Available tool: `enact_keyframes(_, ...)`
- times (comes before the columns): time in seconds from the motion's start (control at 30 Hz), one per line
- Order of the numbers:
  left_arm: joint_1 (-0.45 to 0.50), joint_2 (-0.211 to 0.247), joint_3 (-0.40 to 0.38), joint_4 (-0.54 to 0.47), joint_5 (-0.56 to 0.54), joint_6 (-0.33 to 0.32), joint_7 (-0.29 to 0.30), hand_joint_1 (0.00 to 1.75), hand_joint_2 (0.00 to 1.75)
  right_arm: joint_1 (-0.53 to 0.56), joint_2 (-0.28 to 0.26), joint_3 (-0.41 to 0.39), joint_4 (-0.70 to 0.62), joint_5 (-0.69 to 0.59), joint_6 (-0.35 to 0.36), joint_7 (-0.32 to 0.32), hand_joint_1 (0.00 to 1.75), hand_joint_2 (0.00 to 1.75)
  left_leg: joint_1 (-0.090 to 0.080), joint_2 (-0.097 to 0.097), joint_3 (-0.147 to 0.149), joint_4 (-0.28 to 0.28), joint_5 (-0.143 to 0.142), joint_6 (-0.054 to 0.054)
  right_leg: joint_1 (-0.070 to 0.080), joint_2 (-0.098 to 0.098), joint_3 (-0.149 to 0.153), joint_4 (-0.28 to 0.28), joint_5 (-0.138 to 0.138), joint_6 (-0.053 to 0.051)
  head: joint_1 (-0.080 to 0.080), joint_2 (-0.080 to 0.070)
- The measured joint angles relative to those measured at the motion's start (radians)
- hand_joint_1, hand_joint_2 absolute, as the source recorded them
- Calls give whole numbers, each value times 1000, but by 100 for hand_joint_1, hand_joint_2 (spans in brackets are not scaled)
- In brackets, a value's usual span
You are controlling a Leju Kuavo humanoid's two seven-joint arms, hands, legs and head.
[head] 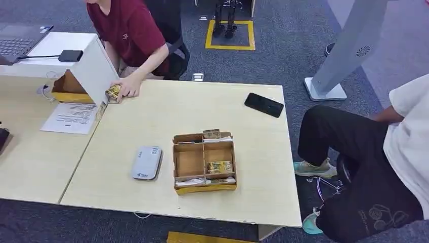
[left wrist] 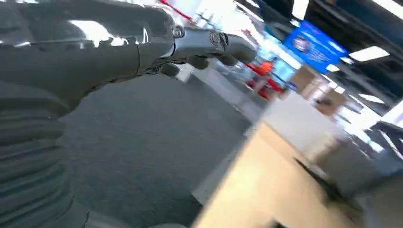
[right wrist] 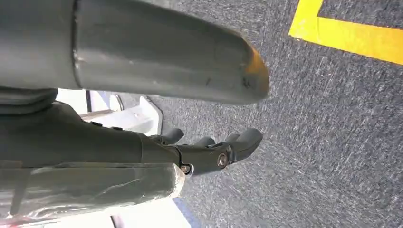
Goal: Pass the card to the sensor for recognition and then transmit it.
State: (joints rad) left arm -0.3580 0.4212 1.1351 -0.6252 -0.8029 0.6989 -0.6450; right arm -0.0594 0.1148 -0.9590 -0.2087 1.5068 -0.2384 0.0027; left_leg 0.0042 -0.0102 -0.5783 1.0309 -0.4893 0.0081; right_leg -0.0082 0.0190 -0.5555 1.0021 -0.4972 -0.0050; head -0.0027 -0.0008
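Two robot hands hang away from the table (head: 243, 202), the left hand (left wrist: 199, 45) and right hand (right wrist: 209, 152) each empty with fingers loosely extended. A card (head: 219, 167) lies in the cardboard box (head: 204, 188), just beside the white sensor (head: 147, 163). A seated person's hand (head: 129, 87) rests on another card (head: 114, 93) at the table's far corner.

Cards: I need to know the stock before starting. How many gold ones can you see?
3, maybe more hidden: one card at the box's far edge, one in its right compartment, and one under a person's hand by the white stand.
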Motion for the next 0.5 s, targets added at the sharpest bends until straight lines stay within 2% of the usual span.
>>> enact_keyframes(0.07,15,23,87,55,96,0,54,0,175,-5,0,0,0,1,0,0,0,0,0,-2,0,0,0,0,0,-3,4,0,0,0,3,0)
enact_keyframes(0.13,59,41,189,106,207,0,166,0,175,-8,0,0,0,1,-1,4,0,0,-1,1,4,0,-2,-1,0,2,4,0,0,0,3,0)
enact_keyframes(0.17,92,39,234,116,212,1,259,0,175,-8,0,0,0,1,-3,11,0,0,-1,4,5,0,-2,0,0,4,4,0,0,0,1,0)
enact_keyframes(0.23,139,12,285,120,172,2,368,0,175,-5,0,0,0,1,-8,26,0,0,-1,2,5,0,-2,0,0,2,4,-1,-1,0,-1,0)
enact_keyframes(0.3,174,-17,318,120,150,2,401,0,175,-7,-1,0,0,1,-13,28,0,0,0,-1,4,0,-3,0,0,-1,5,-1,-3,-1,2,0)
enact_keyframes(0.4,199,-34,351,120,130,3,424,0,175,-10,-1,0,0,0,-14,31,0,0,0,-2,4,0,-3,1,0,-3,5,-1,-3,-1,2,0)
enact_keyframes(0.43,201,-48,358,114,87,3,468,0,175,-10,-1,0,0,-2,-17,33,0,175,-2,-3,4,0,-3,1,0,-4,6,-1,-2,-1,2,0)
enact_keyframes(0.5,209,-96,365,109,-17,3,581,0,175,-10,-1,-7,0,-9,-23,70,0,175,-3,-4,5,0,-2,2,-2,-5,7,-1,-2,0,1,0)
